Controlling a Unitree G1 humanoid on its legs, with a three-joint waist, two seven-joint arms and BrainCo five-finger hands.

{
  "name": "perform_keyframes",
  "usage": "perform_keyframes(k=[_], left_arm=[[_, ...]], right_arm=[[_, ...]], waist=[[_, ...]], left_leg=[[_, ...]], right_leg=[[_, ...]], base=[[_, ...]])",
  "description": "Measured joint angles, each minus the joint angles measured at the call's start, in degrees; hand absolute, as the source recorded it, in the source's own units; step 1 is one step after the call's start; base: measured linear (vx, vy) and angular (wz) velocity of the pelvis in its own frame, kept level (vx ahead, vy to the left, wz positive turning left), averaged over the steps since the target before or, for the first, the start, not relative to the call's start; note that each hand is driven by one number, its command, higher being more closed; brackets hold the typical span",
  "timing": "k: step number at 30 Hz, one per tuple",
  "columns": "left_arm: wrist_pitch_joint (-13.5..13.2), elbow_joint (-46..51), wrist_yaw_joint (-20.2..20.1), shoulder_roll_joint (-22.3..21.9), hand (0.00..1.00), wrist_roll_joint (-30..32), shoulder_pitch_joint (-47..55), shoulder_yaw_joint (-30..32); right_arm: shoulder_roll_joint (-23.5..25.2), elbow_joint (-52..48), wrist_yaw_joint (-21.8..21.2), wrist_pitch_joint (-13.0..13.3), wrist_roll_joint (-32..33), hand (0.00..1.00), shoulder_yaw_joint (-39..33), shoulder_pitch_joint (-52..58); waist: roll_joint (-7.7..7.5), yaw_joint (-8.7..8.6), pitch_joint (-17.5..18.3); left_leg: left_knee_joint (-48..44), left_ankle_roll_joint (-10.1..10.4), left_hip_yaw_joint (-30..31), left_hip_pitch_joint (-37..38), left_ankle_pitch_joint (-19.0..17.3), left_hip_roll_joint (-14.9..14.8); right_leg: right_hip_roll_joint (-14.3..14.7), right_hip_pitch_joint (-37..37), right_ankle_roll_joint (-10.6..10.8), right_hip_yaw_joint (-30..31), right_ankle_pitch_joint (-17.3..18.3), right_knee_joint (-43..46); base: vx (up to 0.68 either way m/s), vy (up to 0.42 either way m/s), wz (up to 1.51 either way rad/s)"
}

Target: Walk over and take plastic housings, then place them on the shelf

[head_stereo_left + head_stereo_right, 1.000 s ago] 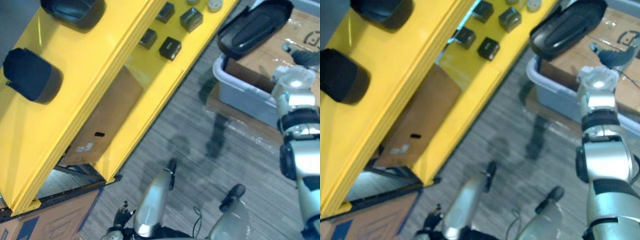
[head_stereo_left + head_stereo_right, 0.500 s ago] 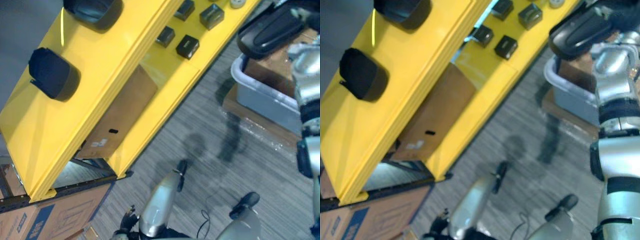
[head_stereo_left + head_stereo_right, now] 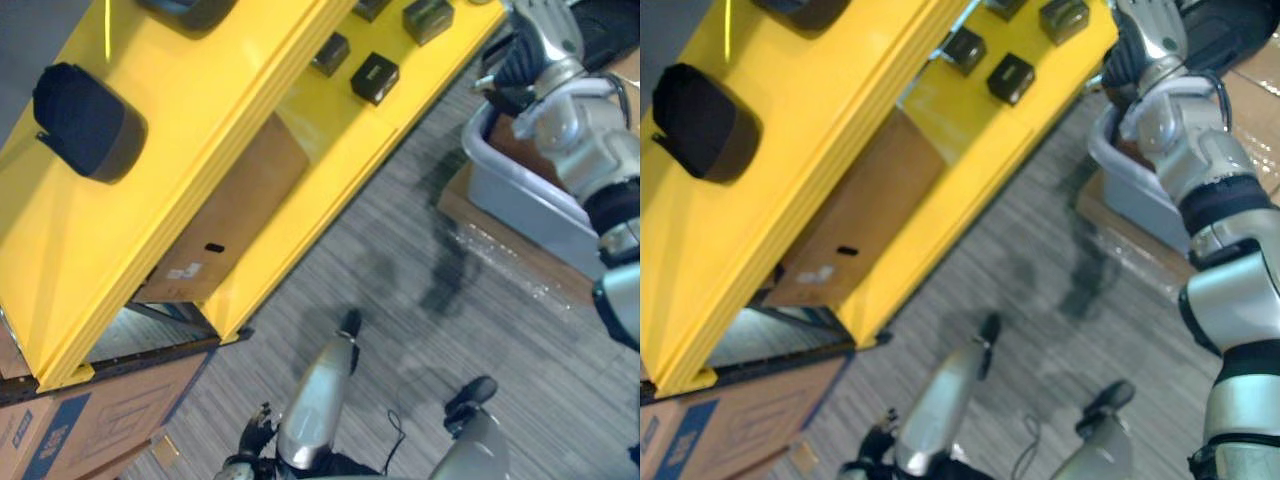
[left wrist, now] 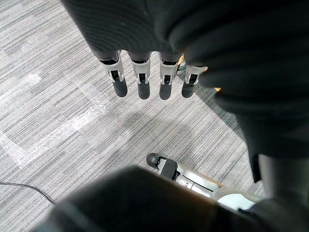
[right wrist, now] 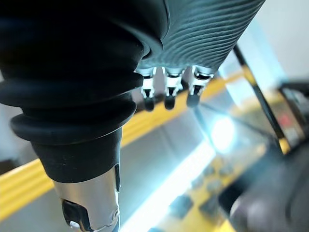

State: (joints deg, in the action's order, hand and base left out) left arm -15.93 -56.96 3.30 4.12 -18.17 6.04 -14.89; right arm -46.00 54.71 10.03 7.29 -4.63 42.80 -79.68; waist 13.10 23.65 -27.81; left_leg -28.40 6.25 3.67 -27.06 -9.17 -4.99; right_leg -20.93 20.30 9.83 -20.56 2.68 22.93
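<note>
My right hand (image 3: 1148, 28) is raised at the upper right, beside the end of the yellow shelf (image 3: 200, 120). In the right wrist view its fingers (image 5: 166, 92) look straight with nothing between them. A big black plastic housing (image 3: 612, 18) shows just behind that hand, and as a dark blur (image 5: 270, 193) in the wrist view. I cannot tell whether it rests on the hand. Another black housing (image 3: 88, 122) lies on the shelf's top tier, and a second one (image 3: 185, 8) at the picture's top edge. My left hand (image 4: 149, 79) hangs open over the carpet.
Small black boxes (image 3: 375, 77) sit on the shelf's lower tier. A cardboard box (image 3: 230, 215) stands under the shelf, and more cartons (image 3: 90, 430) at lower left. A grey bin (image 3: 525, 190) stands on cardboard at the right. Striped grey carpet (image 3: 400, 260) lies between.
My right arm has swung so that the hand stands between the shelf end and the big housing, which now sits at the top right edge. The view has shifted a little.
</note>
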Motion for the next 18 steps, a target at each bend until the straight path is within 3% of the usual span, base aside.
perform_keyframes(k=[6, 13, 18], left_arm=[[-0.2, -0.7, -0.4, 0.0, 0.00, -2.0, -0.6, -1.1], [-0.2, -2.6, -2.1, 0.0, 0.00, -2.3, -1.9, -1.3], [-0.1, -2.8, -2.4, -0.1, 0.00, -4.1, -2.2, -2.2]], right_arm=[[1.8, 3.0, -5.1, -4.4, 7.7, 0.00, -5.6, 1.6], [2.9, 7.0, -4.9, -7.8, 12.4, 0.00, -12.5, 6.0], [2.9, 8.1, -2.7, -8.3, 12.9, 0.00, -15.3, 7.4]], waist=[[0.02, 0.97, 0.0], [0.21, 1.48, 0.1], [0.57, 2.25, 0.4]], left_leg=[[0.9, 0.7, 0.0, -0.2, 0.5, -0.2], [0.8, 0.8, 0.0, -1.0, 0.6, -0.3], [0.7, 0.8, 0.0, -1.2, 0.6, -0.3]], right_leg=[[-0.1, 1.5, -0.5, 0.2, 0.4, 0.6], [-0.1, 2.5, -0.8, 0.2, 0.8, 1.5], [-0.2, 3.2, -0.9, 0.2, 1.3, 2.1]], base=[[-0.01, 0.004, -0.01], [0.00, 0.000, 0.00], [0.00, 0.000, 0.00]])
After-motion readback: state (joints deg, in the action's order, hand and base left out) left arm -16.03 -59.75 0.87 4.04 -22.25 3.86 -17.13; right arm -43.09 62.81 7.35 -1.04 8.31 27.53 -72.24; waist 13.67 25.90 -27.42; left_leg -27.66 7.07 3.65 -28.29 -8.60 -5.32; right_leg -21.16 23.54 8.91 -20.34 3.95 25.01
